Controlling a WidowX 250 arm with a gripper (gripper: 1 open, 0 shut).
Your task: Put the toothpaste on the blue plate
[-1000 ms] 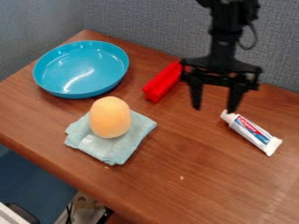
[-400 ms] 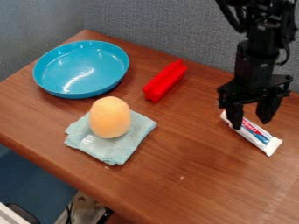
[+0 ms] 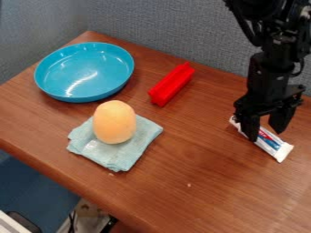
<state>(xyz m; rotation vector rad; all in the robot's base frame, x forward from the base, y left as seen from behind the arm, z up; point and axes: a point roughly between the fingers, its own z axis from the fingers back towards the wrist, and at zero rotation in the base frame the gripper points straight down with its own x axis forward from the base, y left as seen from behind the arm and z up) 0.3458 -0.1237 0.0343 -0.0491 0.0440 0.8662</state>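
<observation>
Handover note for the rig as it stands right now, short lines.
Gripper: low over the toothpaste, jaws apart, one finger either side of it as seen here; grip not confirmed.
Toothpaste: on the table at the robot's end, not on the plate.
Blue plate: far side of the table, beyond the red block.
Done: gripper brought to the tube.
Left: close, lift, carry across, set on plate, release.

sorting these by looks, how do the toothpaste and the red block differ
The toothpaste is white with red and blue print, while the red block is plain red. The toothpaste has the gripper's fingers over it; the red block has nothing over it. Both are long, narrow and lying on the table.
</observation>
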